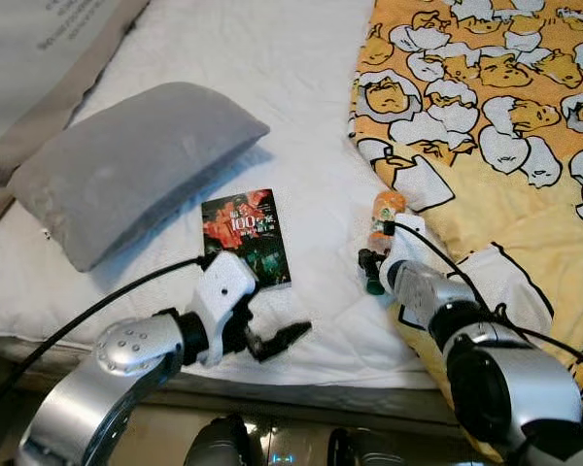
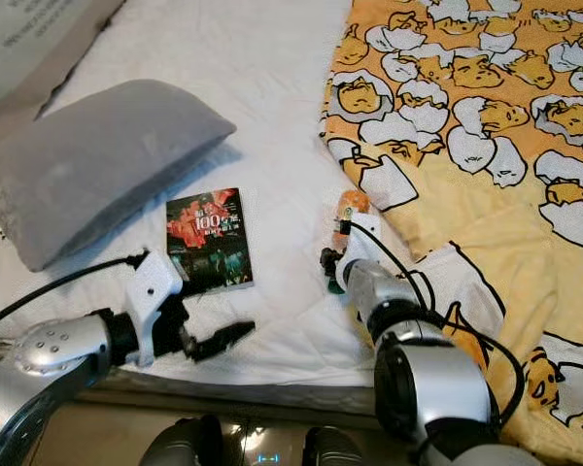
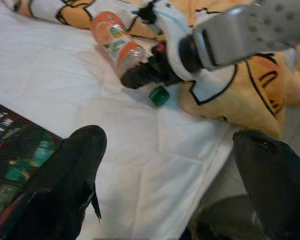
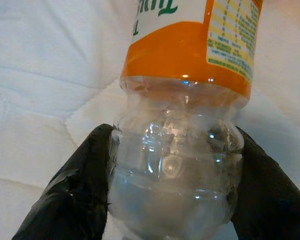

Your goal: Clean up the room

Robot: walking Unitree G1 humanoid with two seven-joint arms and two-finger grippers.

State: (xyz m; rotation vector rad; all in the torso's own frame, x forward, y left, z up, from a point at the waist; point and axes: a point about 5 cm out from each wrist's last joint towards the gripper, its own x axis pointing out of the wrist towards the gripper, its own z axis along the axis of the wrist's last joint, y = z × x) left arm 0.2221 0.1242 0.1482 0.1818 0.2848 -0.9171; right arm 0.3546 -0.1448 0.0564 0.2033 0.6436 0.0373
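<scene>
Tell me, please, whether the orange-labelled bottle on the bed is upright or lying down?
Lying down: the bottle rests on its side on the white bedsheet, gripped by the right gripper.

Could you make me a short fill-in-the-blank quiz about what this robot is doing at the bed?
1. The right tool has its fingers closed on a clear plastic ____ with an orange label.
2. The book lies on the white sheet between the bottle and the grey ____.
3. The left tool hangs near the bed's edge with its fingers ____ and holds nothing.
4. The bottle's cap is ____ in colour.

Missing words: bottle; pillow; open; green
</scene>
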